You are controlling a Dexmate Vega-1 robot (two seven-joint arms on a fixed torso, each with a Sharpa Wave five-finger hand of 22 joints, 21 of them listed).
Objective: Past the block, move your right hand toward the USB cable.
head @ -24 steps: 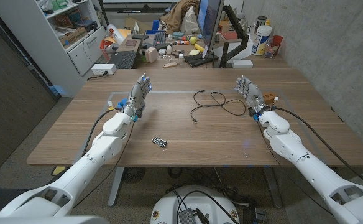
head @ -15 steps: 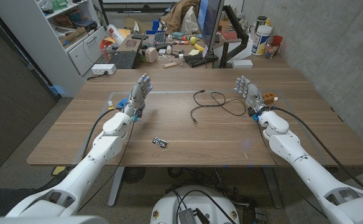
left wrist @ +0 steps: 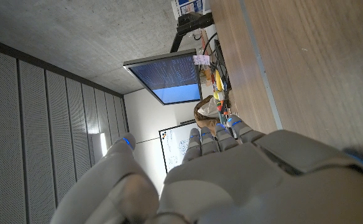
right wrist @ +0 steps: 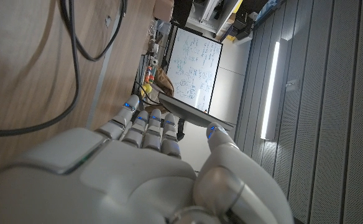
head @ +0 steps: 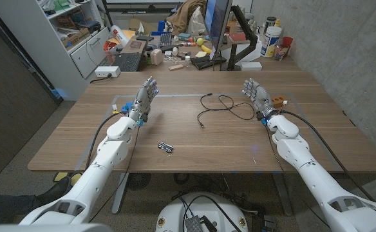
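Cable (head: 221,105) just beside right hand (head: 256,95)

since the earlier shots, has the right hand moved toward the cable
No. The right hand stands in the same spot beside the orange block, no closer to the cable.

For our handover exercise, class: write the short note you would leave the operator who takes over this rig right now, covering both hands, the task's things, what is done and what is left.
Right hand: open, holding nothing, raised near the table's right side, fingers pointing away from the robot.
Left hand: open, holding nothing, raised on the left side.
USB cable: black, loosely coiled on the wooden table at mid-table, to the left of the right hand and apart from it.
Block: small, orange, beside the right hand on its outer side.
Done: the right hand is level with the block.
Left: bring the right hand across to the cable.
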